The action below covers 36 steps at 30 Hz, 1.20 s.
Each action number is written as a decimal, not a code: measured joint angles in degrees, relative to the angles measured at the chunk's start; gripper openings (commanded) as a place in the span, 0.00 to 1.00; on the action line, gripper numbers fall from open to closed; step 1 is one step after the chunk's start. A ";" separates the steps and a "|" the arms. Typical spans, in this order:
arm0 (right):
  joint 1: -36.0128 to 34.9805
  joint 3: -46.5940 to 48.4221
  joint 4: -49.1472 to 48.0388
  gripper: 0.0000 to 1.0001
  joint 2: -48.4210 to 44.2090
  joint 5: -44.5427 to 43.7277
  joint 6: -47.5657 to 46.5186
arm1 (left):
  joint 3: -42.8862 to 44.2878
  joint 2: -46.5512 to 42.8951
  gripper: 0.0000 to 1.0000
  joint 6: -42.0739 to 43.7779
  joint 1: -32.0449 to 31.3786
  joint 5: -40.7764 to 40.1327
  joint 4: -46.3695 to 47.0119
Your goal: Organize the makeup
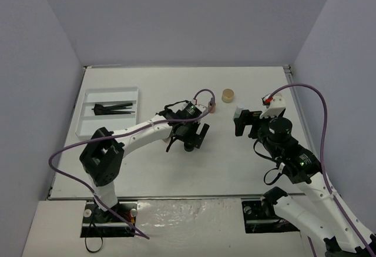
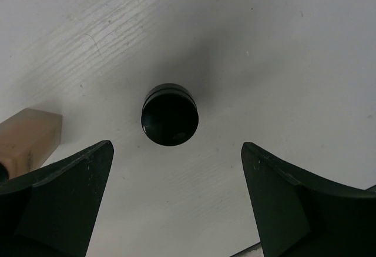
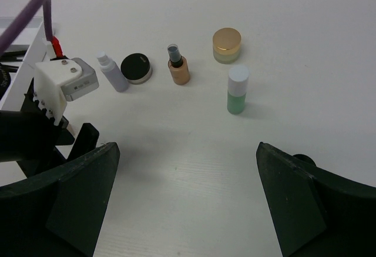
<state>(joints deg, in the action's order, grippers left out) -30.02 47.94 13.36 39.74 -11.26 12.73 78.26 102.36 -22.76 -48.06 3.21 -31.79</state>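
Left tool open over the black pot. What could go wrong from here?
1. The black round pot sits beyond the fingertips of the left tool, not between them; closing now would likely miss it or nudge it away.
2. The beige bottle sits close beside one finger; coming down might knock it.
3. The pot is round, so an off-centre pinch could let it slip out.

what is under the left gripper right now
A black round pot sits on the table below the open left gripper, untouched. A beige item beside it is partly covered by one finger, so its full shape can't be seen.
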 measured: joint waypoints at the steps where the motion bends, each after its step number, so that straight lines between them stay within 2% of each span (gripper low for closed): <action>1: 0.00 0.00 0.26 1.00 -0.17 -0.19 0.00 | 0.55 1.09 0.88 -0.03 -0.10 -0.01 -0.23; 9: 0.00 0.00 1.28 1.00 -1.08 -1.10 0.02 | 2.78 8.15 0.81 -0.56 -1.03 -0.53 -1.14; 15: 0.00 0.00 1.48 1.00 -1.33 -1.48 0.00 | 3.22 10.96 0.69 -1.37 -1.07 -2.15 -1.76; 19: 0.00 0.00 1.49 1.00 -1.35 -1.57 0.00 | 3.39 11.13 0.56 -1.68 -1.07 -3.11 -1.85; 23: 0.00 0.00 1.49 1.00 -1.35 -1.62 0.02 | 3.39 11.13 0.38 -1.90 -1.07 -3.40 -1.88; 25: 0.00 0.00 1.49 1.00 -1.35 -1.64 0.00 | 3.39 11.13 0.22 -1.98 -1.07 -3.44 -1.87; 27: 0.00 0.00 1.49 1.00 -1.35 -1.70 0.00 | 3.39 11.13 0.15 -1.98 -1.07 -3.40 -1.90; 32: 0.00 0.00 1.49 1.00 -1.35 -1.94 0.00 | 5.76 10.91 0.11 -1.93 -1.07 -3.04 -4.82; 36: 0.00 0.00 1.51 1.00 -1.35 -2.06 0.00 | 12.71 8.72 0.10 -1.53 -0.75 -3.18 -9.99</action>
<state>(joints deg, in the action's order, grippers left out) -30.02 47.94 14.87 38.39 -13.32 12.73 90.97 111.08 -24.29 -48.81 0.02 -41.78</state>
